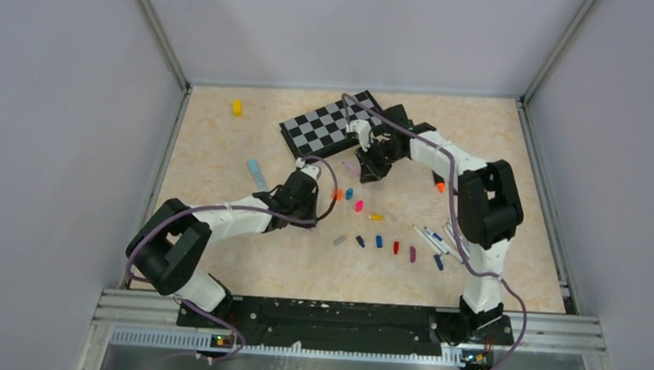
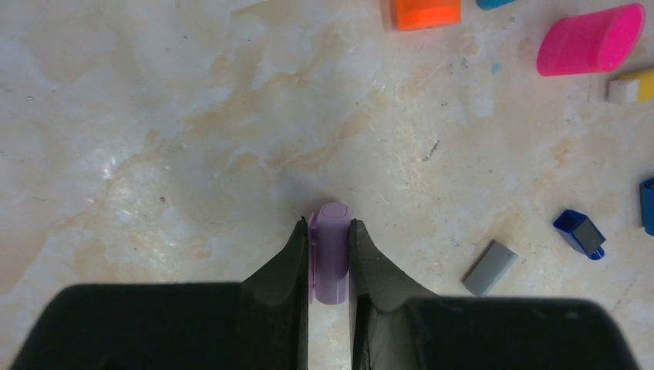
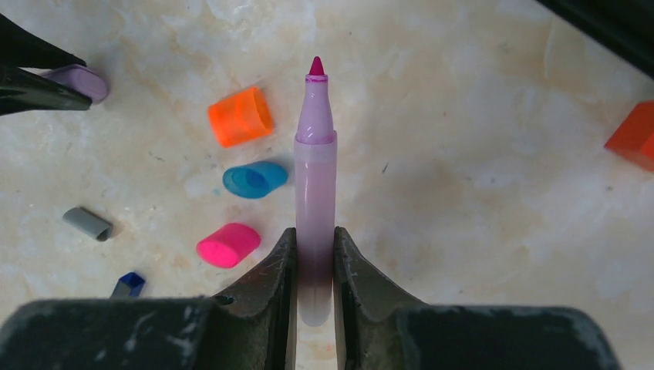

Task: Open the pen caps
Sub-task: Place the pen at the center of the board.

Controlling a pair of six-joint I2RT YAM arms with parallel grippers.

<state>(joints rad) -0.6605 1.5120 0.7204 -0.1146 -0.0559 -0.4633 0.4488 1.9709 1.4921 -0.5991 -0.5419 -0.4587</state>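
Well, the left fingers [image 2: 297,258] pinch a lilac cap [image 2: 332,254] over the table [image 2: 154,116], while the right fingers [image 3: 279,266] clamp an uncapped pen [image 3: 315,162], its pink tip bare. An orange cap [image 3: 241,116], a blue cap [image 3: 254,179] and a pink cap [image 3: 228,244] lie loose beside it.

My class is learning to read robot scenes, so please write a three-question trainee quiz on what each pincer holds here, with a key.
1. Fill in: the right pincer is shut on a ____.
2. The cap in the left pincer is: A orange, B lilac, C blue.
3. True or false: the tip of the pen is covered.
Key: 1 pen; 2 B; 3 false.
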